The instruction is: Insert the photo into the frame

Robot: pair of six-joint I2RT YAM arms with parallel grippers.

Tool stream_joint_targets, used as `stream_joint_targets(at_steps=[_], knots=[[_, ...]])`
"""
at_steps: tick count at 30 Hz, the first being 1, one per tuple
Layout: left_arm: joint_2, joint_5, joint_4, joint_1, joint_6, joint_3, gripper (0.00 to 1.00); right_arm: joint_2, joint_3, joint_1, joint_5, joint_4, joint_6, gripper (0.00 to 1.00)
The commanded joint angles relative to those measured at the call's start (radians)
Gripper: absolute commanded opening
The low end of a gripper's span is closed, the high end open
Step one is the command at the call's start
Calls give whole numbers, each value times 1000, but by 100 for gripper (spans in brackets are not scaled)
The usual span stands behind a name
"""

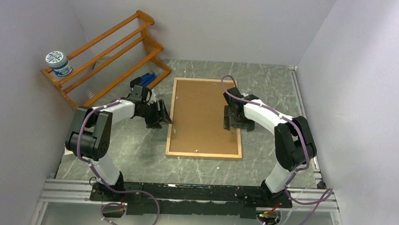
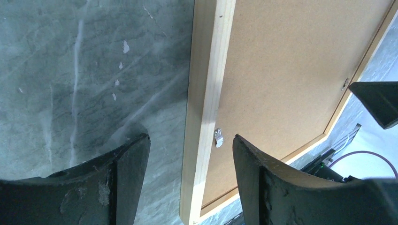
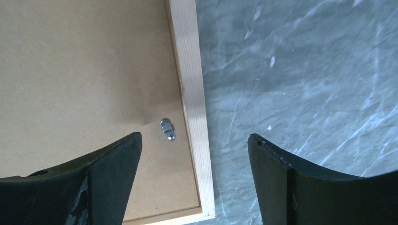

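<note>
The left claw (image 2: pixel 190 140): fingers spread wide, pinching nothing. It straddles the left long rail of the frame (image 1: pixel 203 155). One finger is over bare tabletop (image 1: pixel 133 150), the other over the brown backing board (image 1: pixel 200 112), and the light-wood rail runs between them. Whether either finger touches the rail cannot be told. A small metal turn-clip (image 2: pixel 218 137) sits on the board just inside the rail, close to the board-side fingertip.

The right claw (image 3: pixel 195 138): also spread, empty. It straddles the opposite long rail, one finger over the board and the other over the tabletop. A second clip (image 3: pixel 167 129) lies just inside the rail, nearer the board-side finger. A corner of the frame shows at the lower edge of that wrist view.

Frame: flat on the tabletop, back side up, about central, long sides running away from the arm bases. The board fills it inside the border. The two claws face each other across it at roughly mid-length.

Further out, far left by the wall: orange-brown slatted rack (image 1: pixel 108 51), with a white-and-blue tub (image 1: pixel 58 64) on its left end and a blue object (image 1: pixel 147 79) at its right end.
</note>
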Motion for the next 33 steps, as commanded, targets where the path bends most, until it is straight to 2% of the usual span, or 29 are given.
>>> stream_joint_targets(at_steps=[1, 8, 12, 19, 25, 33], knots=[[-15, 28, 29, -8, -6, 3, 70, -17, -22, -22, -75, 19, 0, 85], [-3, 24, 25, -15, -2, 14, 71, -24, -57, -59, -118, 23, 5, 71], [1, 25, 26, -18, -3, 13, 71, -36, -85, -86, -158, 35, -1, 68], [13, 26, 41, -28, -13, 12, 71, -24, -105, -99, -163, 50, -4, 69], [20, 21, 42, -39, -15, 17, 71, -25, -105, -101, -176, 81, 1, 80], [26, 17, 42, -50, -19, 18, 71, -57, -128, -114, -223, 122, 15, 80]])
